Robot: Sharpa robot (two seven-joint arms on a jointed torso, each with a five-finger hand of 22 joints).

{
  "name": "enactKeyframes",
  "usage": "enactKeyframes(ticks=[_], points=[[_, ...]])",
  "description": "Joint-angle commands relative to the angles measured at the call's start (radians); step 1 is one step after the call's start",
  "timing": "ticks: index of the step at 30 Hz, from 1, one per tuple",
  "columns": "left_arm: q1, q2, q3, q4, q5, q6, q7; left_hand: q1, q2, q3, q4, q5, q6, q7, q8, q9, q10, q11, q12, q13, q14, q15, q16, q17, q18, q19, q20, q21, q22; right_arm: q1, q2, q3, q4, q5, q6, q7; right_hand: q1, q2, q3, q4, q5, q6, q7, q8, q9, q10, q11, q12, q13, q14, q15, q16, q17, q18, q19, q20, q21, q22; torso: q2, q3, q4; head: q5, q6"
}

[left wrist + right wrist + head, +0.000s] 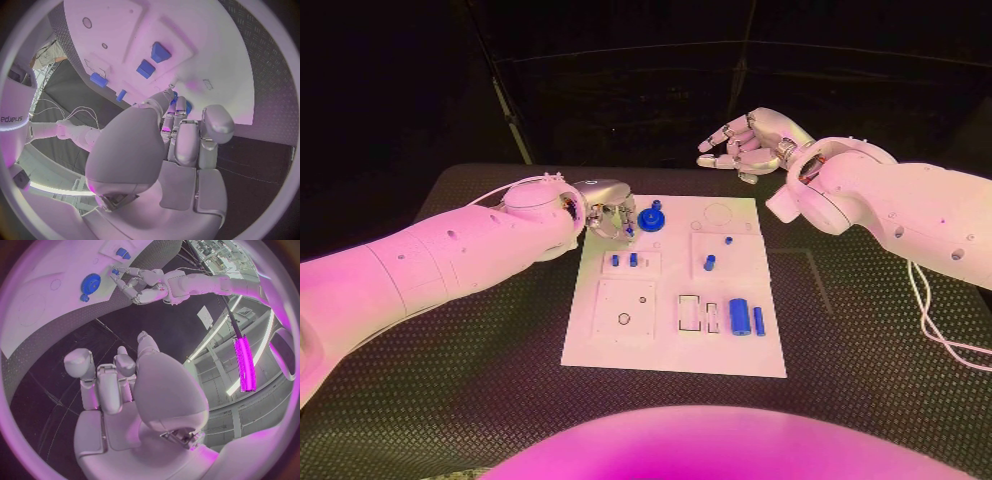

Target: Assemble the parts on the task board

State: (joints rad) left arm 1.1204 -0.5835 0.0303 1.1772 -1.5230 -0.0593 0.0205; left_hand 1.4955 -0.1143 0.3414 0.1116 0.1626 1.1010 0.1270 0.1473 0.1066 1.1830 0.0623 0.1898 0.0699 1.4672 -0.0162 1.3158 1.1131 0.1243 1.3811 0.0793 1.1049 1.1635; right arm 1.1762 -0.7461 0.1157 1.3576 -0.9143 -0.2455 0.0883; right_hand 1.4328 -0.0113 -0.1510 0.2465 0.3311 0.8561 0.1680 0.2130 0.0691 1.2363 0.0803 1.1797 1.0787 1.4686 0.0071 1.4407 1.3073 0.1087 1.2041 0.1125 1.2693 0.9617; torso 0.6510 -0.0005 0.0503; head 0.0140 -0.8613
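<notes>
Head view: left hand [606,215] at white board [646,345], far left corner, fingertips at small blue part [652,218]; grip unclear. Right hand [754,145] curled, empty, well beyond board.

Left wrist view: fingers [177,107] together over blue part.

Right wrist view: round part [90,283] just beside left hand.

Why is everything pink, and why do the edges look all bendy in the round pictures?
Head view: pink-purple light falls on the whole scene, tinting the white task board and both arms, while the background stays dark. Left wrist view: the fisheye lens curves the board's straight edges, and the left hand looks huge because it is close. Right wrist view: the same bending, with a bright pink strip of light glowing behind the right hand.
</notes>
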Motion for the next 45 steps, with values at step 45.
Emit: enactKeyframes(ticks=[45], points=[[-0.002,0.010,0.001,-0.004,0.009,0.077,-0.026,-0.017,-0.004,0.010,-0.006,-0.004,0.032,-0.009,-0.001,0.003,0.035,-0.008,-0.003,0.007,0.022,-0.007,0.002,-0.007,-0.016,-0.002,0.004,-0.002,0.003,-0.001,0.007,0.001,-0.006,-0.002,0.007,0.009,0.002,0.011,-0.005,0.002,0.004,0.006,-0.006,0.006,0.000,0.002,-0.005,0.003,0.001,0.053,-0.007,-0.004,0.044,0.013,-0.002,-0.003,-0.005,0.000,0.000,-0.0002,-0.0003,-0.002,-0.006]])
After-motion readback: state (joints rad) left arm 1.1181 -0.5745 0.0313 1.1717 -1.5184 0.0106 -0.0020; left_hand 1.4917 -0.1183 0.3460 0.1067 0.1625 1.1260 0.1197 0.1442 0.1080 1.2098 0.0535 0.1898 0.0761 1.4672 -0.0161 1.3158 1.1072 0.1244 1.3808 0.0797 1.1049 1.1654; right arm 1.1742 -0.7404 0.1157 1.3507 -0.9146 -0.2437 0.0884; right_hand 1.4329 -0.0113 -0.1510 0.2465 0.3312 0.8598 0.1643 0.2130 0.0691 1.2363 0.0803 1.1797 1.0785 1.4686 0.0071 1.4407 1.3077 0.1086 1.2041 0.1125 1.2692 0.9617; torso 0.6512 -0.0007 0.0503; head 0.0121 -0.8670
